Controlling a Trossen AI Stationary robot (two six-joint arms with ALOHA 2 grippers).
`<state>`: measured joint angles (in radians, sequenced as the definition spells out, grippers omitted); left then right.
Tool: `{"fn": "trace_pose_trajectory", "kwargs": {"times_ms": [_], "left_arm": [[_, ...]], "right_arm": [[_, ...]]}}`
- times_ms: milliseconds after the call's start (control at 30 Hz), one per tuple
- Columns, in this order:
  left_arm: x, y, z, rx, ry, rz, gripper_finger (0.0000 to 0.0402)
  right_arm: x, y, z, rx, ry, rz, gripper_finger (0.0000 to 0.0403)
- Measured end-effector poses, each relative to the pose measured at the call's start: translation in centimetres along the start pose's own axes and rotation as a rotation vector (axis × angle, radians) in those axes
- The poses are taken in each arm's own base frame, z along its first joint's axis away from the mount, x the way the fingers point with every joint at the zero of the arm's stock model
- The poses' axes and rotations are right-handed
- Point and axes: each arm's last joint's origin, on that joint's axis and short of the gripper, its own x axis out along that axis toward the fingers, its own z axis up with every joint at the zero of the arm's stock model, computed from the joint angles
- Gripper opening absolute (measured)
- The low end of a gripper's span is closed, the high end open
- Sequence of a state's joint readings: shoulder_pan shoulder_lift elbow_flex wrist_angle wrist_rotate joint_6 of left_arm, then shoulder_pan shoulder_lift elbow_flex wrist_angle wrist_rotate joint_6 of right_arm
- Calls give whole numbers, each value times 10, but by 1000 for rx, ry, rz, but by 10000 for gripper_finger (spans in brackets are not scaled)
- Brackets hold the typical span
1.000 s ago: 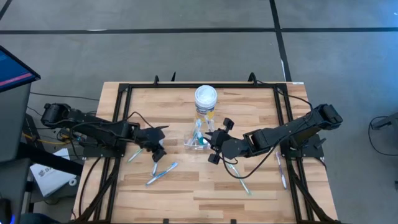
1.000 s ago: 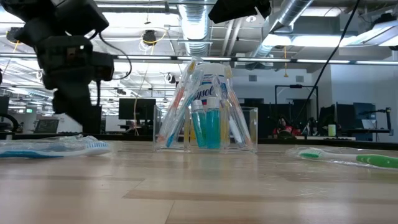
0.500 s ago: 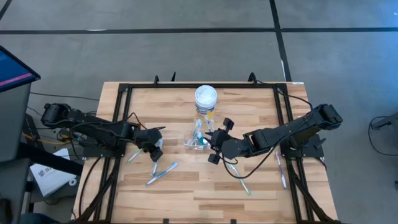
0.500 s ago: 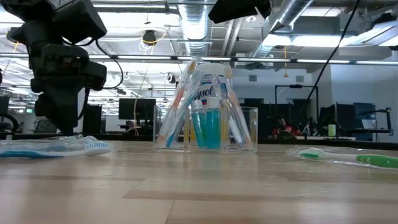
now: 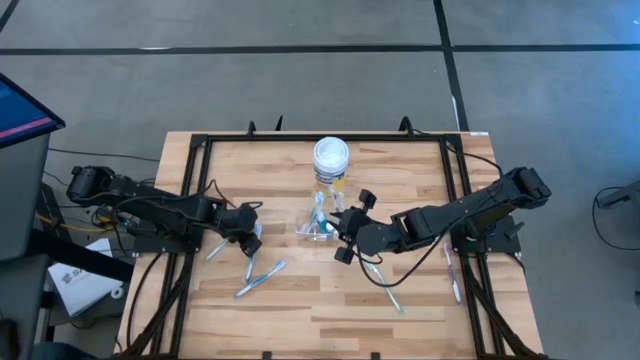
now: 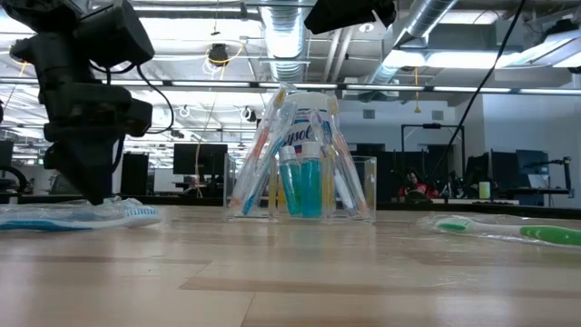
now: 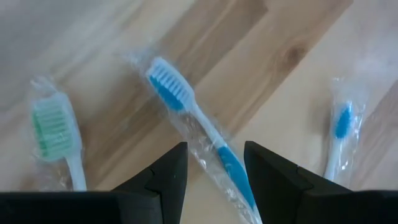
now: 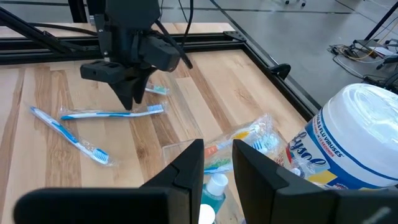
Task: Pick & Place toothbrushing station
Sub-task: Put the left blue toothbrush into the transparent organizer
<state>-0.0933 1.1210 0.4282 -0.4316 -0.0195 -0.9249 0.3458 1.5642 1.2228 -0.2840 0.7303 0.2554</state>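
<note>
On the table's left side: left gripper (image 7: pixel 214 177) hangs low, jaws spread astride a wrapped blue toothbrush (image 7: pixel 199 127), seemingly lined up to pinch it.
Cup (image 5: pixel 318 226): mid-table, already stocked with brushes and tubes.
Right gripper (image 8: pixel 217 163): waits beside the cup, jaws part-open, empty.
Nearby: green toothbrush (image 7: pixel 57 140) alongside; white-lidded jar (image 5: pixel 331 158) behind the cup.

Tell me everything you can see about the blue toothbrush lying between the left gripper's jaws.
The blue toothbrush is slim, with a blue-and-white bristle head and a white-and-blue handle, sealed in a clear, crinkled plastic wrapper. It lies flat on the wooden table. The left gripper is right above it, open jaws straddling the handle. A green toothbrush lies beside it, apart.
</note>
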Motion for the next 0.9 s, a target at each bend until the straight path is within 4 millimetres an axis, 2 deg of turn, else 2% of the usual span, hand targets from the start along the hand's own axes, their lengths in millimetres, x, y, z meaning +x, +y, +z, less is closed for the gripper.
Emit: {"fn": "trace_pose_trajectory", "kwargs": {"times_ms": [333, 700, 800, 900], "left_arm": [[2, -1, 3, 1, -57, 24, 153], [24, -2, 3, 7, -15, 85, 152], [25, -3, 4, 7, -16, 84, 134], [21, -2, 4, 10, -27, 71, 95]], "right_arm": [[0, 0, 0, 1, 0, -1, 75], [0, 0, 0, 1, 0, -1, 75], [0, 0, 0, 0, 0, -1, 75], [0, 0, 0, 0, 1, -1, 75]]}}
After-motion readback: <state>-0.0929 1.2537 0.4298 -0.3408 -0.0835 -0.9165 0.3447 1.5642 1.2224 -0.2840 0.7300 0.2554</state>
